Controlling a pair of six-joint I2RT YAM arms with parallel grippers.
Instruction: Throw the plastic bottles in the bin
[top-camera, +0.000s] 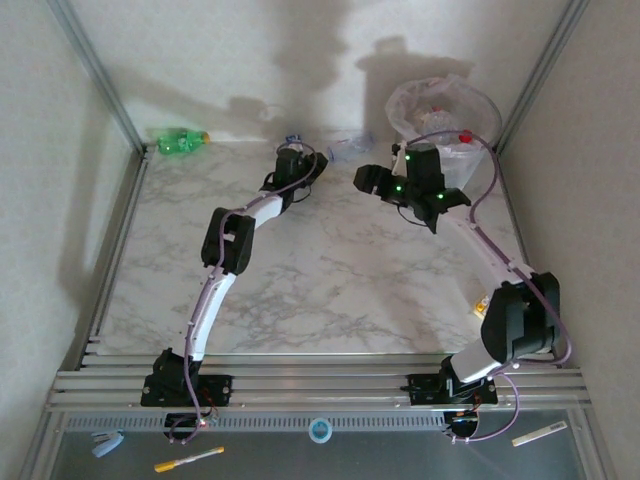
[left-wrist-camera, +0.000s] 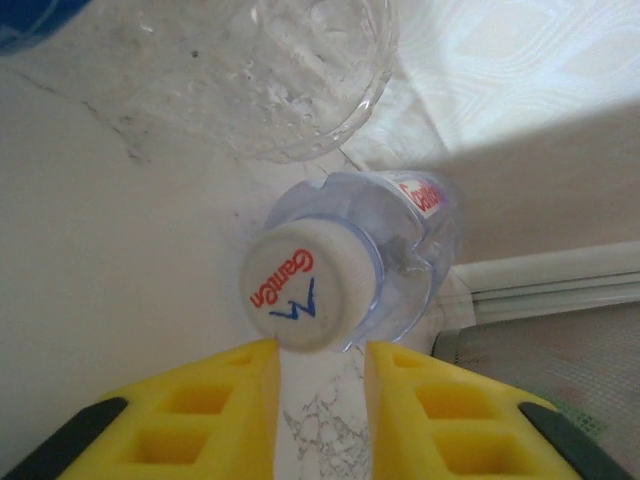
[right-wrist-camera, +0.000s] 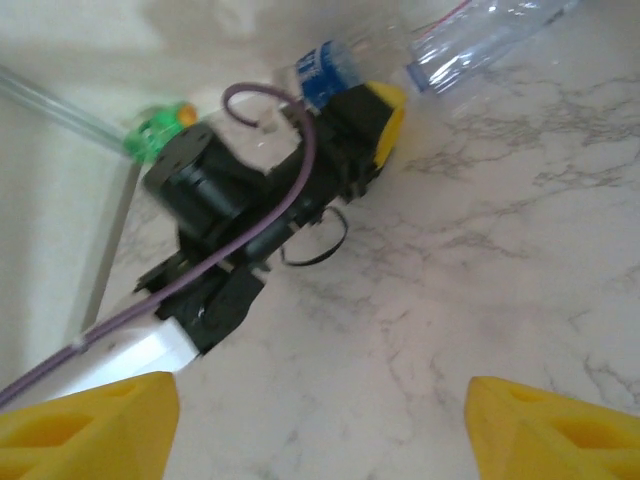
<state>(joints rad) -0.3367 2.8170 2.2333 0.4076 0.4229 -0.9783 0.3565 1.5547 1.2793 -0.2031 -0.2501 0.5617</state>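
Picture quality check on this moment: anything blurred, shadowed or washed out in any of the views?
Top external: even light, arm shadows on the far wall, bin bag pale and washed out. Left wrist: cap sharp, yellow fingers soft, a hard diagonal shadow edge at right. Right wrist: blurred throughout, left arm and green bottle smeared.

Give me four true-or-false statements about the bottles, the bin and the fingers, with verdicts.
1. The green bottle lies at the far left corner of the table. True.
2. The right fingers grip a bottle. False: they stand wide apart over bare marble.
3. The bin stands at the far right corner. True.
4. The clear bottle at the left fingers has a red cap. False: its cap is white with red and blue print.
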